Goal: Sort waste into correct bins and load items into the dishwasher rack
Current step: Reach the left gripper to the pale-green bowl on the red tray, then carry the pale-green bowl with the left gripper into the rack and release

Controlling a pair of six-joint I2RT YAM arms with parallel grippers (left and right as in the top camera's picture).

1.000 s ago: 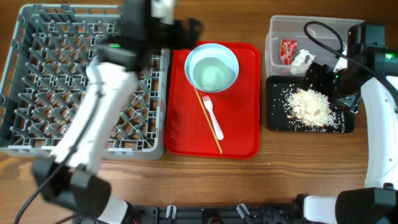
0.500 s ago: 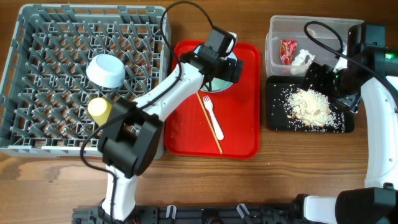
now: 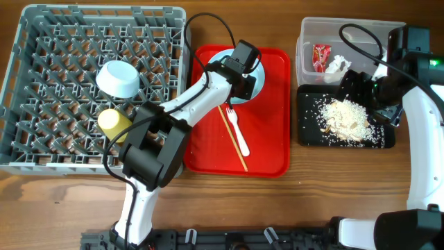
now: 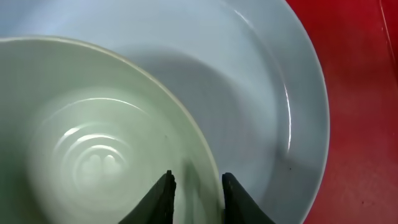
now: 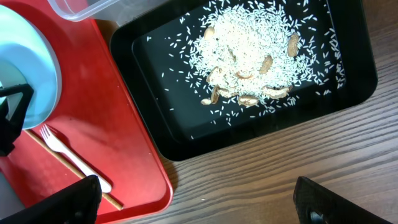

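Since half a second ago the left arm has come down from the far edge of the red serving tray (image 3: 267, 149) onto the bowl there, while the right arm has not shifted. Left fingers (image 4: 163, 200) stand a narrow gap apart, astride the rim of the pale green bowl (image 4: 93, 155), one inside it and one outside, not visibly pinching it. Right fingers (image 5: 68, 202) are spread wide with nothing between them, above the black tray (image 3: 305, 135).

At the left, the dishwasher rack (image 3: 14, 90) holds the other bowl (image 3: 118, 78) and the yellow cup (image 3: 112, 121) near it. On the red tray the straddled bowl sits on the white plate (image 4: 261, 93), with the white fork (image 3: 237, 132) lying nearer. The clear tub (image 3: 347, 28) holds the red wrapper (image 3: 321, 55) and the crumpled napkin (image 3: 338, 66) side by side. Just in front of the tub, the black tray carries a heap of pale food scraps (image 3: 345, 117). All of it rests on the wooden surface (image 3: 333, 187)
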